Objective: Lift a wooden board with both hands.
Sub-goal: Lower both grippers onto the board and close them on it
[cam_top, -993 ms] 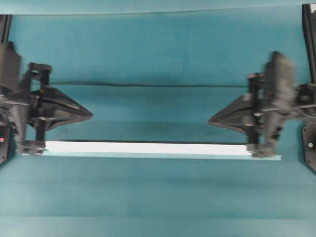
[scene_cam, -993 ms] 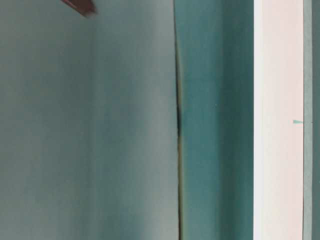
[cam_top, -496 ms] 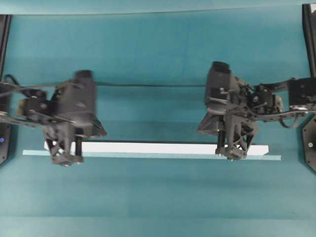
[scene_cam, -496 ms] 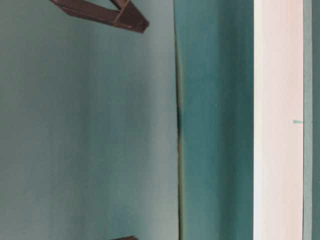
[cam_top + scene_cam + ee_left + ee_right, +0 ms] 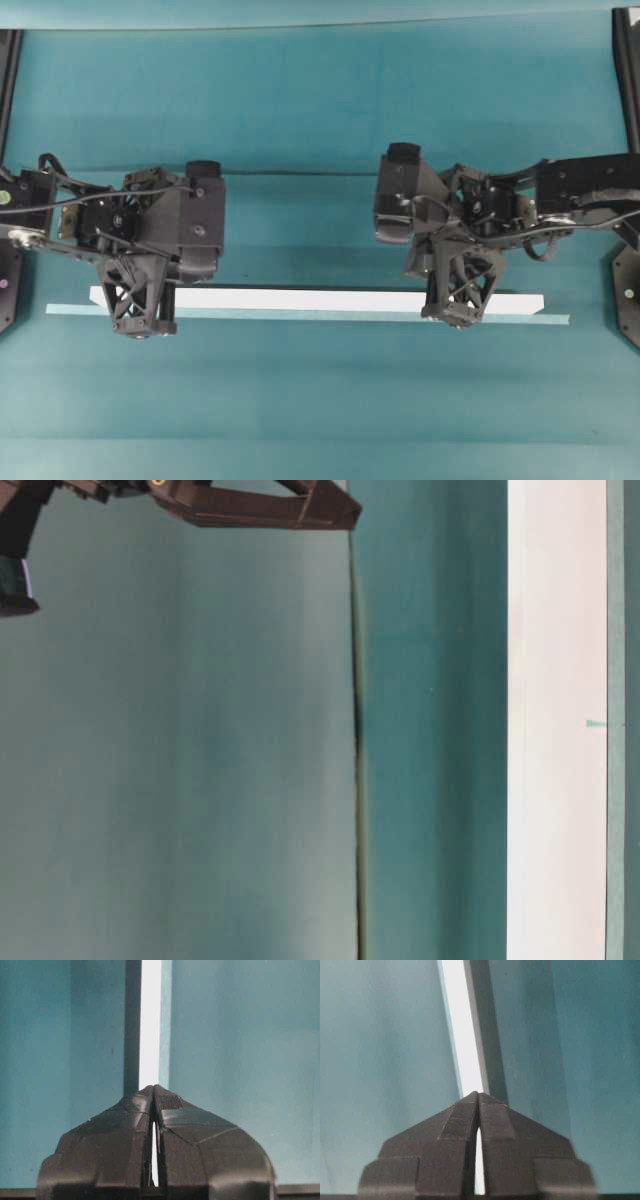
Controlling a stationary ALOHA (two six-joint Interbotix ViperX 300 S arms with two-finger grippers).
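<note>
The wooden board is a long white plank with slanted ends, lying flat on the teal cloth. My left gripper hangs over the board's left part with its fingertips pressed together and nothing between them. My right gripper hangs over the right part in the same way. In the left wrist view the shut tips point along the board. The right wrist view shows shut tips over the board. In the table-level view the board runs top to bottom.
A thin pale teal strip lies along the board's near edge. A dark seam crosses the cloth behind the arms. Black arm mounts stand at the side edges. A dark lattice finger reaches in at the top of the table-level view.
Both arms have swung inward from the table's sides and now hang over the board, their fingers turned from pointing toward the middle to pointing down. The board has not moved.
</note>
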